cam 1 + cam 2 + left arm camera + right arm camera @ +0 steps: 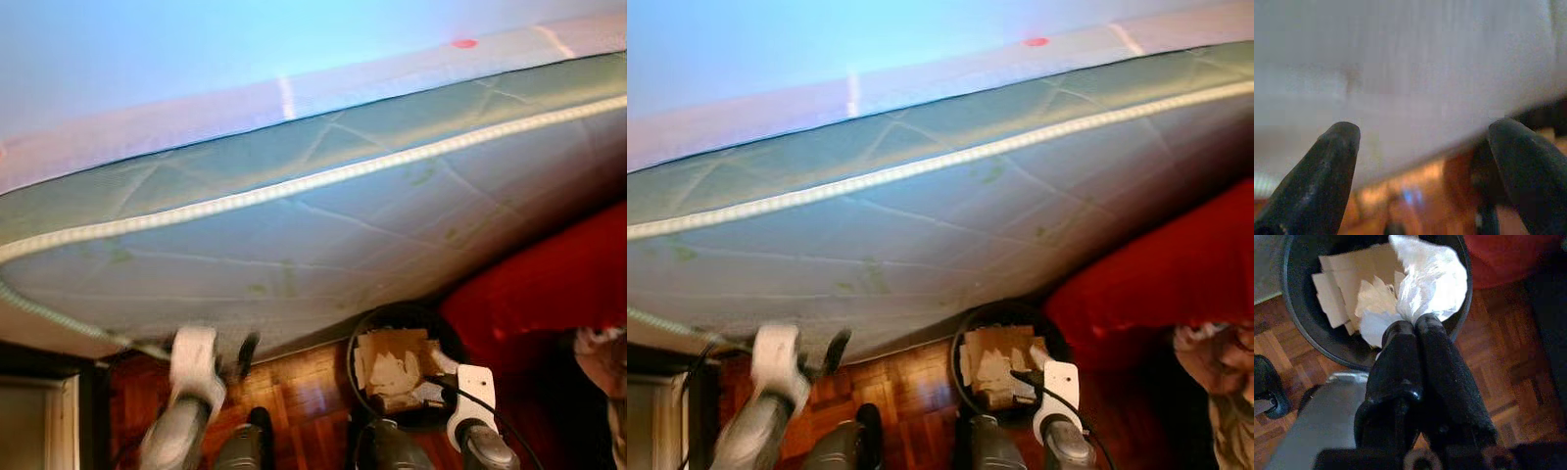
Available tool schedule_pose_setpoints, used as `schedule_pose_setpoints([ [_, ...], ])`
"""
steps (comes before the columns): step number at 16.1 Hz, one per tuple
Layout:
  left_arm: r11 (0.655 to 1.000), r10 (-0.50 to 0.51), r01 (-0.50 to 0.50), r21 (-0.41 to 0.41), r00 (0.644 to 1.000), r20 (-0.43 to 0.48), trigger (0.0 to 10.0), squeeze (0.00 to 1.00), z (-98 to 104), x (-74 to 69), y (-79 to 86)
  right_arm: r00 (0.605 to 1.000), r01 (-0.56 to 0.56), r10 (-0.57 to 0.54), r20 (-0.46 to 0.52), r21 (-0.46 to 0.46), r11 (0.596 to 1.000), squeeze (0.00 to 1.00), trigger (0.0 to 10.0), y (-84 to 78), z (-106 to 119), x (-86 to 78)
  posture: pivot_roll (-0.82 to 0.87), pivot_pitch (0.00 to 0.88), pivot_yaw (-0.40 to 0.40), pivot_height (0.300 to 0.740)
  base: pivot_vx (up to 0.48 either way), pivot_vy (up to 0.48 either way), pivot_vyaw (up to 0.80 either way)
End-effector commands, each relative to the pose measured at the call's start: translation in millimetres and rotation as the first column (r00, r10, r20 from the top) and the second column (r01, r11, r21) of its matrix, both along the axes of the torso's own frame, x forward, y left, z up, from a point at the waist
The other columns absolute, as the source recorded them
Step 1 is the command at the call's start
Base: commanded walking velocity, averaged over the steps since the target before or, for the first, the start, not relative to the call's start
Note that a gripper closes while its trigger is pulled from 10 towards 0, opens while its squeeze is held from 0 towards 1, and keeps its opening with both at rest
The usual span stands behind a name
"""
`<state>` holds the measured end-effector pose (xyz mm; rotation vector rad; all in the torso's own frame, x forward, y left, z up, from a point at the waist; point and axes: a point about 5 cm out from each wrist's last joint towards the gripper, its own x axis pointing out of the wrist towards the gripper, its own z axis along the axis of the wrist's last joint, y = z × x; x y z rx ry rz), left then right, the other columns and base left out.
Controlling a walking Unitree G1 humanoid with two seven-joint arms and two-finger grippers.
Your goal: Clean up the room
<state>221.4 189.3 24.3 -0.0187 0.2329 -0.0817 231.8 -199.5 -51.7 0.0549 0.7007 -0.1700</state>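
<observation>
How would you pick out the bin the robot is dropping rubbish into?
Start at the mattress across the view. On the parquet floor at its near edge, beside the red cushion, stands a round black bin. It alone holds cardboard scraps, and the right gripper holds a crumpled white wrapper over it.

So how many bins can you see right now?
1: a round black bin with cardboard scraps on the wooden floor by the mattress; others may be hidden.

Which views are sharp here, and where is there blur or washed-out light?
Eye views: bed top blown out blue-white, left gripper smeared. Left wrist view: soft throughout, mattress a pale blur. Right wrist view: sharpest, right gripper pinching white paper over the bin.
</observation>
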Motion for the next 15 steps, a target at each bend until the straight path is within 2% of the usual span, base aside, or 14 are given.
schedule_pose_setpoints([
  [1,0.999,0.03,-0.031,-0.017,0.995,-0.094,10.0,0.0,-12.0,-28.6,8.7,0.998,0.02,-0.019,-0.063,0.011,1.0,0.0,10.0,-0.5,-10.7,-15.9,0.17,0.375,-0.012,0.74,0.0,0.0,0.0],
  [2,0.998,0.056,-0.058,-0.014,0.992,-0.109,10.0,0.0,-11.9,-39.7,14.0,0.998,0.023,-0.022,-0.063,0.009,1.0,0.0,10.0,-1.8,-10.7,-16.1,0.17,0.375,-0.012,0.74,0.0,0.0,0.0],
  [5,0.996,0.092,-0.092,0.008,0.988,-0.122,10.0,0.0,-12.7,-49.2,22.0,0.998,0.028,-0.028,-0.062,0.005,1.0,0.0,10.0,-3.2,-10.3,-16.0,0.17,0.375,-0.012,0.74,0.0,0.0,0.0],
  [9,0.996,0.087,-0.087,0.006,0.99,-0.111,10.0,0.0,-5.1,-39.2,18.0,0.998,0.036,-0.035,-0.046,0.013,0.999,0.0,10.0,-4.4,-8.1,-13.0,0.19,0.388,-0.008,0.74,0.0,0.0,0.0],
  [12,0.997,0.083,-0.083,-0.001,0.991,-0.101,10.0,0.0,-2.5,-36.9,16.2,0.999,0.037,-0.036,-0.04,0.016,0.999,0.0,10.0,-5.6,-7.3,-12.1,0.19,0.392,-0.009,0.74,0.0,0.0,0.0],
  [14,0.996,0.085,-0.086,0.0,0.991,-0.101,10.0,0.0,-1.2,-37.0,17.0,0.999,0.019,-0.018,-0.029,0.048,0.999,0.28,10.0,-2.9,-6.5,-10.2,0.19,0.395,-0.01,0.74,0.0,0.0,0.0],
  [15,0.996,0.088,-0.088,0.001,0.991,-0.102,10.0,0.0,-1.1,-37.2,17.9,1.0,-0.006,0.008,-0.03,0.075,0.997,0.25,10.0,1.5,-7.0,-9.7,0.19,0.397,-0.01,0.74,0.0,0.0,0.0],
])
